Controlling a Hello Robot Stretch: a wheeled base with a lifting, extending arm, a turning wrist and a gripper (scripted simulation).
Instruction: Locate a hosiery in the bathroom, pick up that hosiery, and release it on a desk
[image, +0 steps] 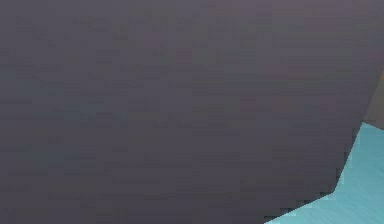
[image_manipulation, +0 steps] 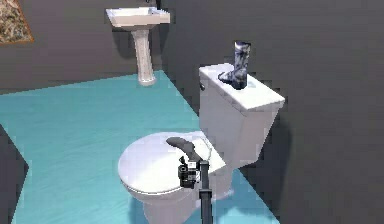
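Observation:
A dark patterned sock-like hosiery (image_manipulation: 238, 64) stands upright on the lid of the white toilet's tank (image_manipulation: 240, 100), in the arm side view's upper right. The arm (image_manipulation: 205, 200) rises from the bottom edge, and the gripper (image_manipulation: 181, 146) shows in front of the toilet's closed seat (image_manipulation: 155, 165), lower than the tank top and left of the hosiery. With the toilet behind the gripper's far end, I cannot tell whether it holds anything.
A dark grey wall (image: 170, 100) stands close ahead in the forward view, with a strip of teal floor (image: 355, 190) at the bottom right. A white pedestal sink (image_manipulation: 140, 35) stands at the back wall. A framed picture (image_manipulation: 12, 20) hangs top left. Teal floor (image_manipulation: 80, 120) lies left of the toilet.

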